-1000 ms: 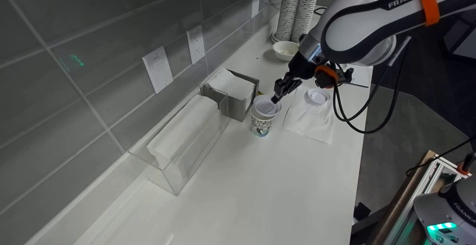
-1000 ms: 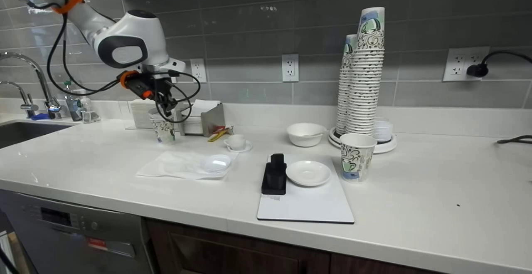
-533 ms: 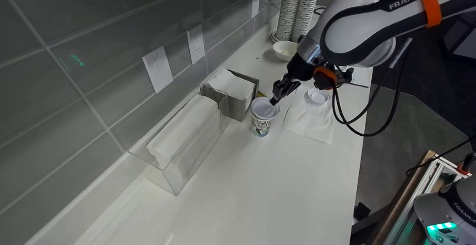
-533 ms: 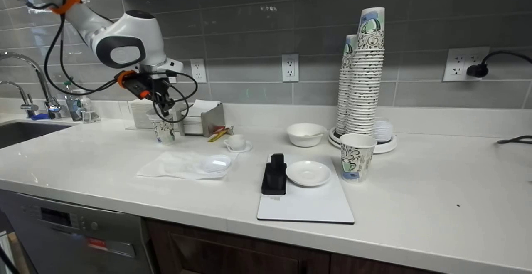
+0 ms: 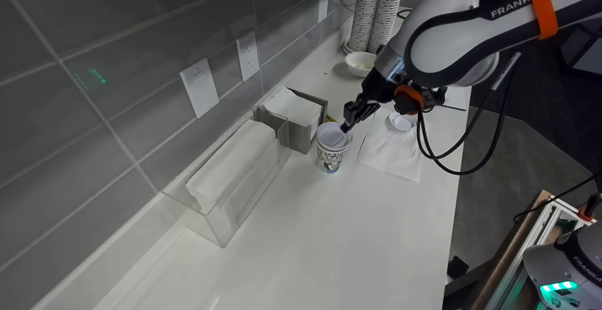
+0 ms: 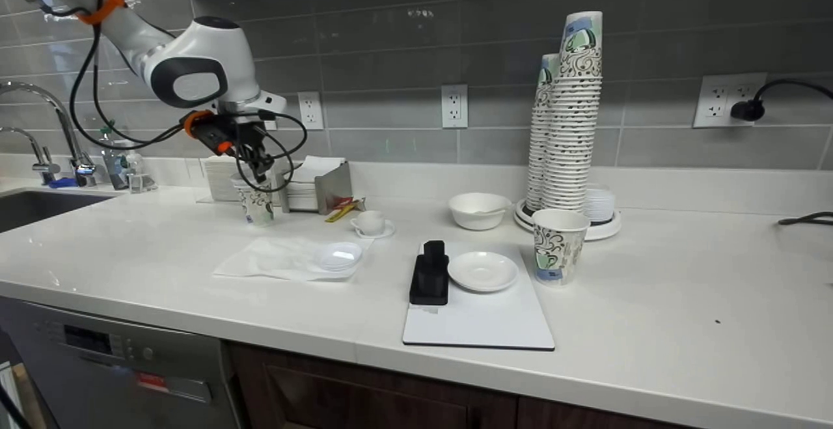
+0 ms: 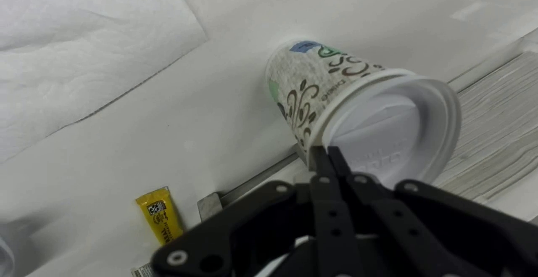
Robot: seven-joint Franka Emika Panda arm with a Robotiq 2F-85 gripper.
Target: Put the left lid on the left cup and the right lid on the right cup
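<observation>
- Your black two-finger gripper (image 7: 329, 153) has its fingers together, clamped on the edge of a round white plastic lid (image 7: 378, 136).
- That lid is over the mouth of a white paper cup with brown swirl print (image 7: 313, 85). Rims look offset in the wrist view; I can't tell you whether any of it is seated.
- That cup stands upright on the glossy white counter (image 5: 357, 234), just beside a grey napkin holder (image 5: 298, 138), near a clear-walled towel box (image 5: 207, 231).
- Your second round white lid (image 6: 338, 255) lies on a flat white paper napkin (image 6: 260, 263), apart from the gripper in both exterior views.
- Your second swirl-print paper cup (image 6: 558, 247) is upright, mouth uncovered, well apart from the gripper. It's just beside a white rectangular board (image 6: 481, 325), in front of tall paper cup stacks (image 6: 573, 142).
- On the board: a round white saucer (image 6: 483, 271) touching or just beside a black block-shaped stand (image 6: 431, 279), can't tell which.
- Wrist view also gives you a yellow printed packet (image 7: 159, 216) near the holder.
</observation>
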